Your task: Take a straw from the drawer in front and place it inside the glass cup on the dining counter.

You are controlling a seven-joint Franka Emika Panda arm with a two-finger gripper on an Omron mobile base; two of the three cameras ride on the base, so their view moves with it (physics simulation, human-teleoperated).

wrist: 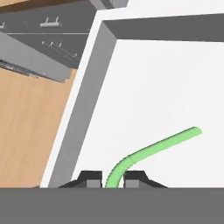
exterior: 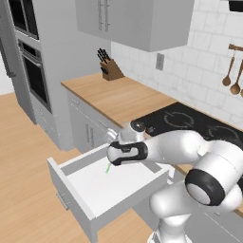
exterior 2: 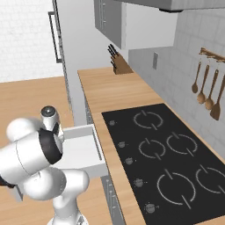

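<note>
The drawer [exterior: 76, 194] stands pulled out, light grey outside and white inside; it also shows in the right base view [exterior 2: 94, 143] and the hand view [wrist: 83, 109]. A thin light-green straw [wrist: 151, 151] with a bend runs from between my fingertips out over the drawer floor. My gripper [wrist: 113, 179] is shut on the straw's near end. From the left base view the straw [exterior: 107, 168] hangs just below my hand, over the drawer's white inside. The glass cup and the dining counter are out of view.
A wood worktop [exterior: 118, 97] with a black cooktop [exterior 2: 171, 154] runs behind the drawer. A knife block [exterior: 110, 69] stands at its far end, wooden spoons [exterior 2: 206, 88] hang on the wall, and a wall oven [exterior: 31, 71] is at the left. Wood floor [exterior: 23, 180] lies beside the drawer.
</note>
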